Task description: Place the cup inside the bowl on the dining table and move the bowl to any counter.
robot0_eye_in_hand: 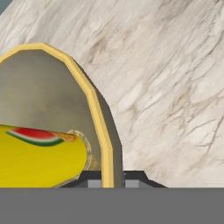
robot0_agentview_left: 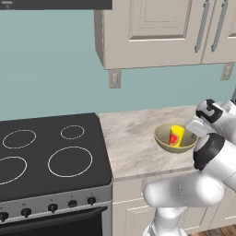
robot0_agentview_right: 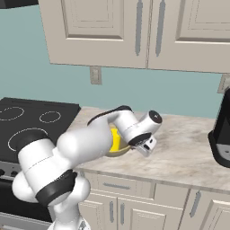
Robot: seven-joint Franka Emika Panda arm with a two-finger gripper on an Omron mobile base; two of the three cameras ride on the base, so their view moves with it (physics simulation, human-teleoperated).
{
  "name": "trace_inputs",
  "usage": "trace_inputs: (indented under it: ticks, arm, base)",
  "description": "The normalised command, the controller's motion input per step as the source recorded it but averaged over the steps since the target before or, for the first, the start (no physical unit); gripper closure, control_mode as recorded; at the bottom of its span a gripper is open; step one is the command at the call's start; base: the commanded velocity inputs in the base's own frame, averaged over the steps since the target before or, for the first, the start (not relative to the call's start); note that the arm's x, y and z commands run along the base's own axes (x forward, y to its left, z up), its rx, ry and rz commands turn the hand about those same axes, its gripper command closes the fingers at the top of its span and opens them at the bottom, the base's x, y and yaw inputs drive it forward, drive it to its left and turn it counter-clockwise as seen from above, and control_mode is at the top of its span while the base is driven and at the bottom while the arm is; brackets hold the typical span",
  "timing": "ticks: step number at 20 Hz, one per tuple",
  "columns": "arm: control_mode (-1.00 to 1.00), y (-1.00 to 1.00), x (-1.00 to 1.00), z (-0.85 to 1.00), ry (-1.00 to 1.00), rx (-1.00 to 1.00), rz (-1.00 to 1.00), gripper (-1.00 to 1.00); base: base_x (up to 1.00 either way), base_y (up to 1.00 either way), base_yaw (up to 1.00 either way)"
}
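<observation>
I see my pincer [robot0_eye_in_hand: 113,183] pinching the bowl [robot0_agentview_left: 162,138] by its rim on the tabletop [robot0_agentview_left: 129,143] beside the stove [robot0_agentview_left: 50,152]; the cup [robot0_agentview_left: 176,136] sits inside. No readable writing.

Bowl [robot0_agentview_right: 117,152] mostly behind arm

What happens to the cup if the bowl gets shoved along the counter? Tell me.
The cup stands upright inside the bowl, so it would likely slide or rock against the wall. It looks small and light, so a jolt could shift it. The bowl's raised rim should probably keep it in. The gripper pinches the rim, so the bowl may tilt.
</observation>
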Motion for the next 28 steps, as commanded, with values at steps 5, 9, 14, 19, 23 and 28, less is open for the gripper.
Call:
trace_inputs:
  ticks: [5,9,14,19,23,28]
  arm:
    - [-1.00,0.00,0.24,0.00,0.00,0.00,-0.02,1.00]
    - [-1.00,0.00,0.08,-0.05,0.00,0.00,-0.02,1.00]
    - [-1.00,0.00,0.04,-0.12,0.00,0.00,-0.01,1.00]
    - [-1.00,0.00,0.04,-0.10,0.00,0.00,-0.01,1.00]
    - [-1.00,0.00,0.03,-0.04,0.00,0.00,-0.01,1.00]
    - [-1.00,0.00,0.07,-0.07,0.00,0.00,-0.01,1.00]
  base:
    - [0.00,0.00,0.00]
    - [0.00,0.00,0.00]
    - [0.00,0.00,0.00]
    - [0.00,0.00,0.00]
    - [0.00,0.00,0.00]
    - [0.00,0.00,0.00]
